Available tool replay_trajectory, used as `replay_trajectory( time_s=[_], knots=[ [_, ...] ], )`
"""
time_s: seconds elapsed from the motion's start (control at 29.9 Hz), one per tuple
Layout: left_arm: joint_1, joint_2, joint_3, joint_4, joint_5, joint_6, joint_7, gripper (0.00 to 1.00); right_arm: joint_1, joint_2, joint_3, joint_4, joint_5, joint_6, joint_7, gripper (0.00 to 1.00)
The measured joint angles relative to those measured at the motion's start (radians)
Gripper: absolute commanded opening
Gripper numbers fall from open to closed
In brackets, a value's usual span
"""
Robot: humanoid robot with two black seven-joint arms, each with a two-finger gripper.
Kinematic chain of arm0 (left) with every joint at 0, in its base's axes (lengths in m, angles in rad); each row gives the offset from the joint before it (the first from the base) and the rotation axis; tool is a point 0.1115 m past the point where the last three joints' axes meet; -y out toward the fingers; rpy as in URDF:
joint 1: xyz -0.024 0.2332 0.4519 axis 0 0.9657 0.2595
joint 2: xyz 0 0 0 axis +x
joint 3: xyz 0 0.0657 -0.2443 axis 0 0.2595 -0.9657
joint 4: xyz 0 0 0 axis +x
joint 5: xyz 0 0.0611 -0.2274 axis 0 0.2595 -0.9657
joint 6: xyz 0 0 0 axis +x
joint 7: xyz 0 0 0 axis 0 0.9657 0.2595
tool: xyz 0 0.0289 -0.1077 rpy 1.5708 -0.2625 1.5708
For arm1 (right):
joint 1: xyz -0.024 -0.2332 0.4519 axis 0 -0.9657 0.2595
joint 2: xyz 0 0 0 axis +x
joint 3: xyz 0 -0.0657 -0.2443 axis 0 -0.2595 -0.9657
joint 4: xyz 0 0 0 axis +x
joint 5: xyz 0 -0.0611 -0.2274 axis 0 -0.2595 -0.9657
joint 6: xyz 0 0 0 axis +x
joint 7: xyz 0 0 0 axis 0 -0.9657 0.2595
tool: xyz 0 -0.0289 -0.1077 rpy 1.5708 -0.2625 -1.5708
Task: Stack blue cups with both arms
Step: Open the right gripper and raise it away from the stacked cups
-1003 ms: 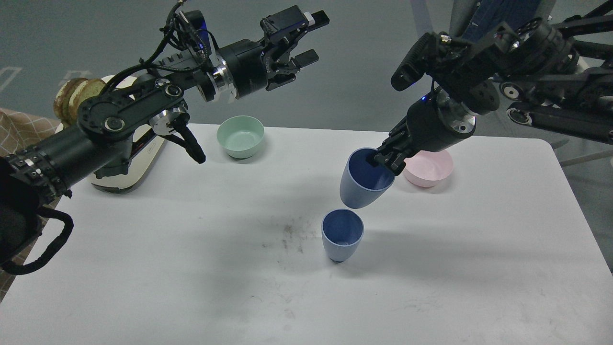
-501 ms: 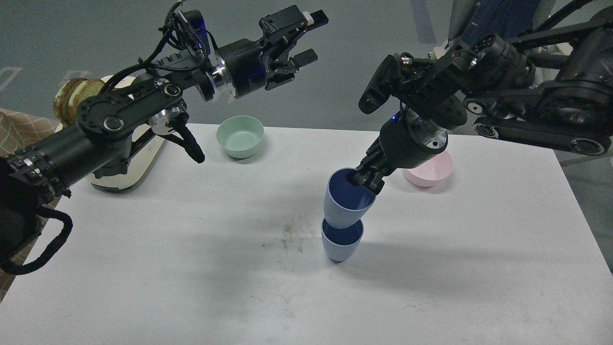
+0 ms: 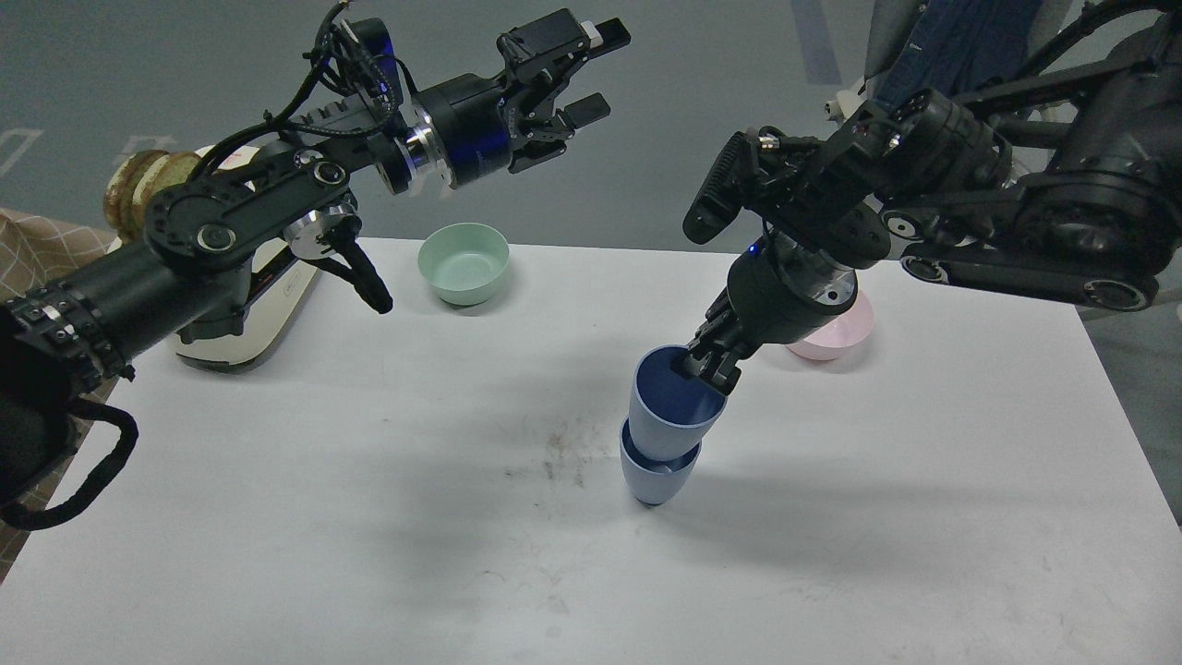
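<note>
One light-blue cup [image 3: 654,478] stands upright on the white table [image 3: 369,517], right of the middle. A second blue cup [image 3: 672,405] sits partly inside it, tilted a little to the right. My right gripper [image 3: 706,363] is shut on the far rim of this upper cup, one finger inside and one outside. My left gripper [image 3: 591,69] is open and empty, held high above the table's far edge, well left of the cups.
A mint-green bowl [image 3: 464,263] stands at the back centre-left. A pink bowl [image 3: 831,328] stands behind my right wrist, partly hidden. A white and black appliance [image 3: 254,319] sits at the back left under my left arm. A dark smudge [image 3: 563,457] marks the table left of the cups.
My right gripper has carried the upper blue cup left and down, from hanging above the standing cup to sitting partly inside it. My left arm has hardly moved.
</note>
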Motion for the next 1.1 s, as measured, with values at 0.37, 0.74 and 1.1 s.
replay_trajectory(
  time_s=[0.37,0.74,1.1],
  knots=[
    [0.000,-0.001,0.000,0.000,0.000,0.000,0.000,0.94,0.000,-0.006,-0.011,-0.001,0.003,0.000,0.000,0.48],
    [0.001,0.001,-0.003,0.000,0.000,0.000,0.000,0.95,0.022,-0.033,0.002,-0.054,0.148,0.000,0.000,0.79],
    [0.021,-0.011,-0.068,0.133,-0.022,0.009,-0.014,0.98,-0.187,-0.243,0.250,-0.362,0.606,-0.044,-0.002,0.99]
  ],
)
